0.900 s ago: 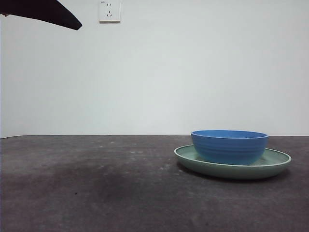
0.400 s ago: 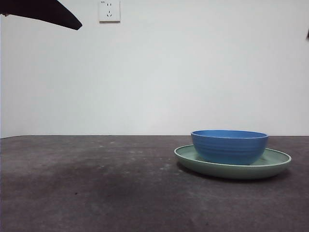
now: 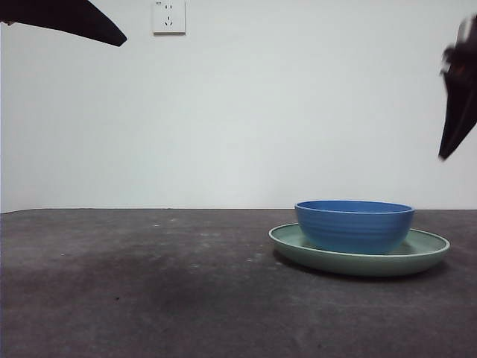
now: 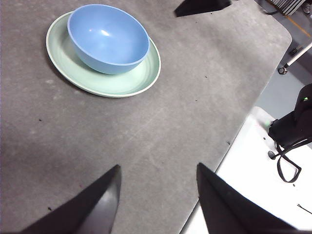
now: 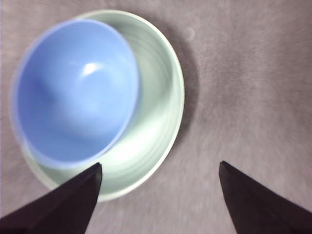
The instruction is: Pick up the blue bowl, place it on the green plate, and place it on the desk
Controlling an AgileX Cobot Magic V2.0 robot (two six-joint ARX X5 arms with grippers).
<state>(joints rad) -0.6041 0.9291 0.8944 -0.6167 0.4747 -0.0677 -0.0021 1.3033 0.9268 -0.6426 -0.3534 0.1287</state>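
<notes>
Blue bowl (image 3: pixel 354 225), empty, seated inside green plate (image 3: pixel 428 252) on desk (image 3: pixel 149 291), at 4 o'clock. Right gripper (image 5: pixel 158 200) above them, jaws wide, empty. Left gripper (image 4: pixel 157 195) well apart, jaws spread, empty

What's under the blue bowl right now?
The blue bowl sits on the green plate, which rests on the desk. The plate's centre is hidden beneath it.
</notes>
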